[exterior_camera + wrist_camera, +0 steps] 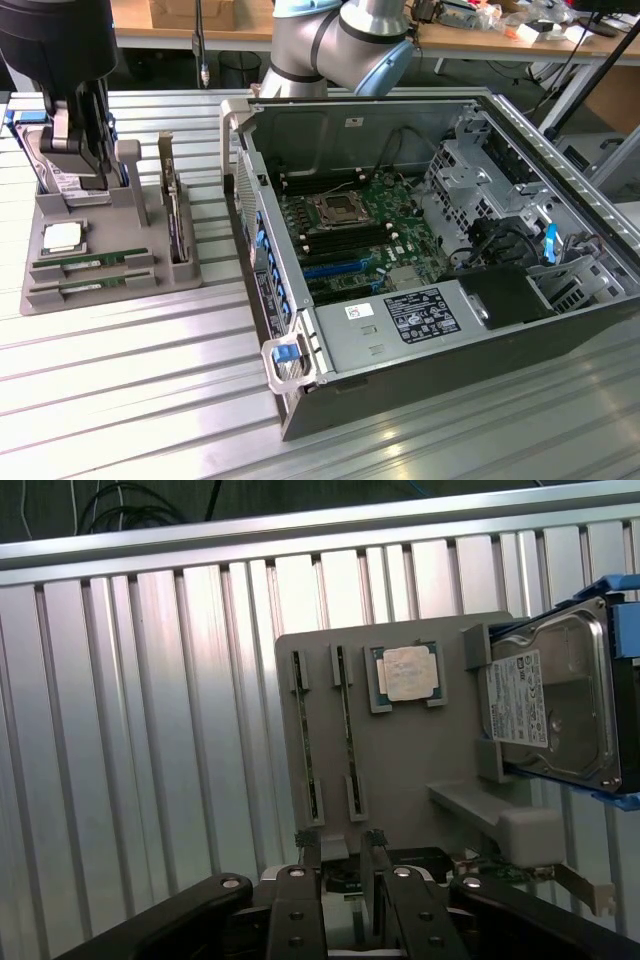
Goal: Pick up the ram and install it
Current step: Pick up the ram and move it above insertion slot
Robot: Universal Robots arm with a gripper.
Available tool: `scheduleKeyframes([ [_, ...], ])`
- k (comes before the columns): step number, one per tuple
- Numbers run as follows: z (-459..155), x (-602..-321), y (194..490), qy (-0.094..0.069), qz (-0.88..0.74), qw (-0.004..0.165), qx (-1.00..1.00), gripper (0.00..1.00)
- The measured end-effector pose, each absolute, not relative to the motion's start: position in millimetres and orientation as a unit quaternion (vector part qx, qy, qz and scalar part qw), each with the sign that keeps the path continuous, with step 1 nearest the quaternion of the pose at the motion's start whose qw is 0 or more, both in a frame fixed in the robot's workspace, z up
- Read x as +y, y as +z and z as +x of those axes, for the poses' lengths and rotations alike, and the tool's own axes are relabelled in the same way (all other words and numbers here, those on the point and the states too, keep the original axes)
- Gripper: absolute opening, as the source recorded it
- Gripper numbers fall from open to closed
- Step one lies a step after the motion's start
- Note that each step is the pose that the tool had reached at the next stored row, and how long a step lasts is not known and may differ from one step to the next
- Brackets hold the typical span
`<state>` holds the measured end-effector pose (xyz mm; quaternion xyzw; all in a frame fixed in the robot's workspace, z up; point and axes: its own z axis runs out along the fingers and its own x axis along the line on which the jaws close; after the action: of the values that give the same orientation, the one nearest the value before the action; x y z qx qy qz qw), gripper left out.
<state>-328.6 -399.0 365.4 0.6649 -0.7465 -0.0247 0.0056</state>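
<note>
Ram (88, 259) lies at the exterior view's lower left, long axis sideways, below the parted, empty gripper (340, 840).

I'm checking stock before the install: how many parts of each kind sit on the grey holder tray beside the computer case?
ram sticks: 2
processor chip: 1
hard drive: 1
expansion card: 1
Total: 5
</note>
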Motion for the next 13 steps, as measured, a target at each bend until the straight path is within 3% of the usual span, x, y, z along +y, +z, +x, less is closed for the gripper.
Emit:
scheduleKeyframes([
  [13,-328.6,-399.1,361.8,-0.025,0.665,0.006,-0.746,0.3],
])
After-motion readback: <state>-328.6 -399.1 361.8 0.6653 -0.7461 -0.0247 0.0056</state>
